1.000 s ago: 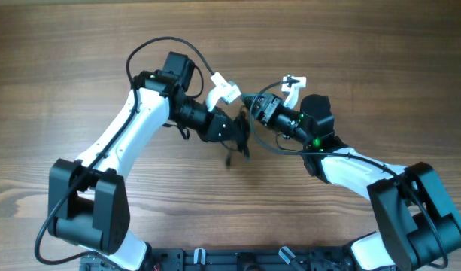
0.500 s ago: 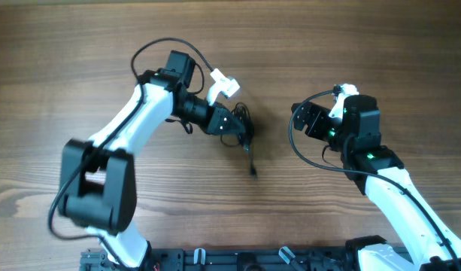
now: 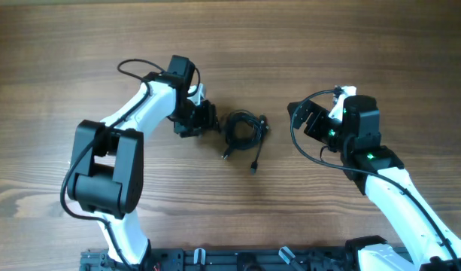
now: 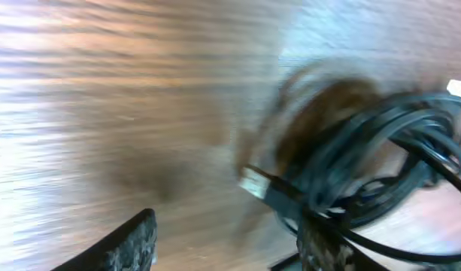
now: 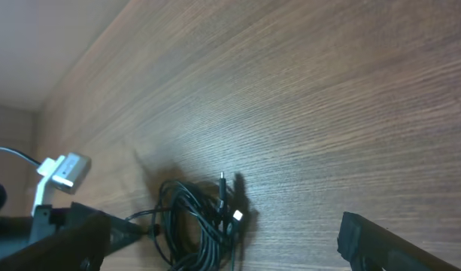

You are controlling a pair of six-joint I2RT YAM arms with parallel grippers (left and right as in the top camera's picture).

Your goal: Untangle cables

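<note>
Both open: left end effector (image 3: 212,120) beside cables (image 3: 244,129), right end effector (image 3: 296,115) apart.

Through heavy blur, a black cable bundle (image 4: 373,158) lies on the wooden table (image 4: 102,98) with a pale connector (image 4: 254,183) sticking out. The left claw (image 4: 228,229) is partly open.

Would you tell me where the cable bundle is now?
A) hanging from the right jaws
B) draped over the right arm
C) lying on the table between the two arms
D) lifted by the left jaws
C: the overhead view shows the cable bundle flat on the table between the left arm and right arm, both pairs of jaws open.
</note>
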